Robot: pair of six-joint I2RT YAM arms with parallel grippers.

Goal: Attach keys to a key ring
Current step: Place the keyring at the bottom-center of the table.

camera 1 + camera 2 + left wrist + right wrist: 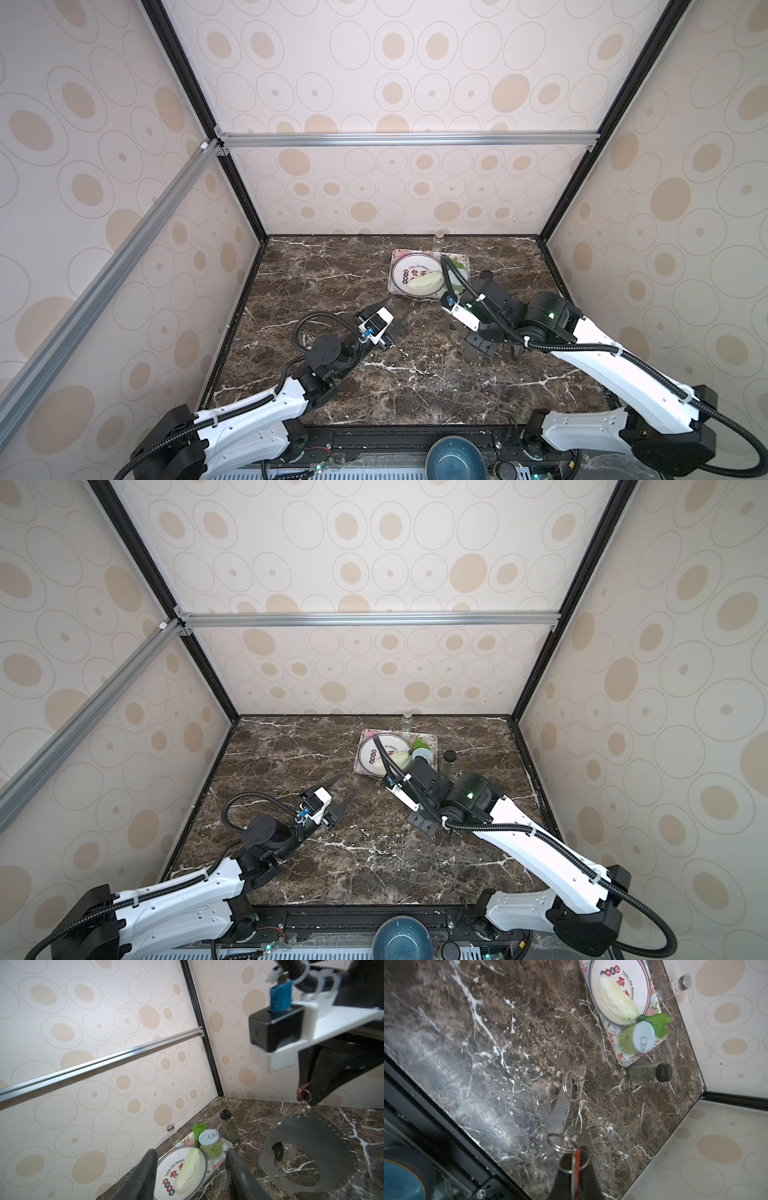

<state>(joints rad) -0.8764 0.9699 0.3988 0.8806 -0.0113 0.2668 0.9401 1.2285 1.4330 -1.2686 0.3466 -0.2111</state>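
The right gripper (305,1098) was pinched tight on the red tag (301,1092). The key ring (328,1136) hung by the wire loop (307,1108) right under those jaws, long side pointing down. The left gripper (344,786) was empty, jaws apart, well above the table and aimed at the key ring in front of it, not touching. The right arm bent over from above.

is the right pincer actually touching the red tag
Touching. The right wrist view shows the red tag clamped between the closed fingers of the right pincer, with no gap.
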